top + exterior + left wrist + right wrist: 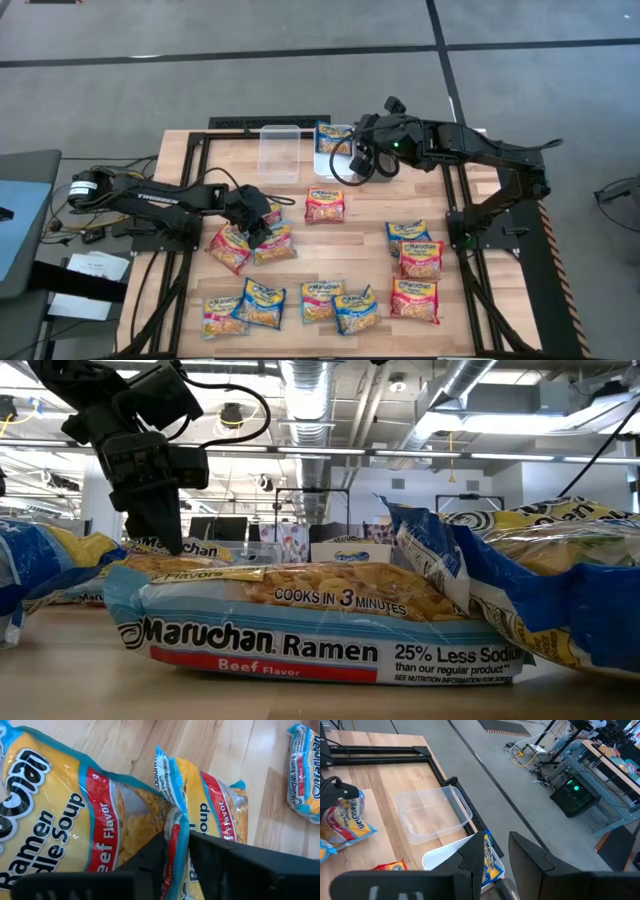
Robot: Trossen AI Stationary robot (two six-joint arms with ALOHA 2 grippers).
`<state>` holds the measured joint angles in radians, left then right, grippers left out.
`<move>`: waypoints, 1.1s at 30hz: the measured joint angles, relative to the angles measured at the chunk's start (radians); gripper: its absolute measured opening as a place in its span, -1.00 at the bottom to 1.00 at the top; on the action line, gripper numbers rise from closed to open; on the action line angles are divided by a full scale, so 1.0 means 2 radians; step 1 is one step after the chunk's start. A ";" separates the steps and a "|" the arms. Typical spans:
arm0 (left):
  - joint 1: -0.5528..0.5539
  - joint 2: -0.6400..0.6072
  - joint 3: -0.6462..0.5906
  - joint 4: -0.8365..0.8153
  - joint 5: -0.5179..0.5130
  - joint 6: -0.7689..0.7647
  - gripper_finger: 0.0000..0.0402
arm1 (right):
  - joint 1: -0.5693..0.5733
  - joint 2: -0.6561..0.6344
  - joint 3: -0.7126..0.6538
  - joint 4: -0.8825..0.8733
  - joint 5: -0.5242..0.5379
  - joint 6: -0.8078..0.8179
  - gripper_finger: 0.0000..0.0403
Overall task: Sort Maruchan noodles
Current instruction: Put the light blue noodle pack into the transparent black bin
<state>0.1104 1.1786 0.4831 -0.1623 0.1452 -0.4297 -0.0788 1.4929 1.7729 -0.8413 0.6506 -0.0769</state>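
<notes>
One blue packet (331, 135) in white bin (322, 166); clear bin (279, 152) bare. Left hand (176, 851) pinching blue beef packet (274, 241); right hand (496, 851) parted, holding nothing.

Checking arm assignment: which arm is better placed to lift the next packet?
Left. The left gripper is pinching a blue packet's edge; the right gripper hovers over the white bin.

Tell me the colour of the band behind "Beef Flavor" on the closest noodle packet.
Red, on the blue-edged packet; clearest in the low view.
</notes>
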 joint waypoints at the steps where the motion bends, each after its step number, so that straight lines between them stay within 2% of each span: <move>1: 0.000 0.000 0.000 0.000 0.000 0.000 -0.70 | 0.000 0.000 0.000 0.000 0.000 0.000 -0.43; 6: 0.000 0.000 0.000 0.001 0.001 0.001 -0.94 | 0.000 0.000 0.000 0.000 0.000 0.000 -0.43; 8: 0.000 0.000 0.000 0.002 0.001 0.001 -0.98 | 0.000 0.000 0.000 0.000 0.000 0.000 -0.43; 13: 0.000 0.000 0.000 0.013 0.007 0.001 -1.00 | 0.000 0.000 0.000 0.000 0.000 0.000 -0.43; 19: 0.000 0.000 0.000 0.064 0.041 0.001 -1.00 | 0.000 0.000 0.000 0.000 0.000 0.001 -0.43; 33: -0.024 0.000 0.000 0.121 0.029 0.012 -1.00 | 0.000 0.000 0.000 -0.013 0.000 0.018 -0.43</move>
<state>0.0617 1.1782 0.4831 0.0803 0.2022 -0.4053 -0.0788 1.4933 1.7729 -0.8664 0.6510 -0.0418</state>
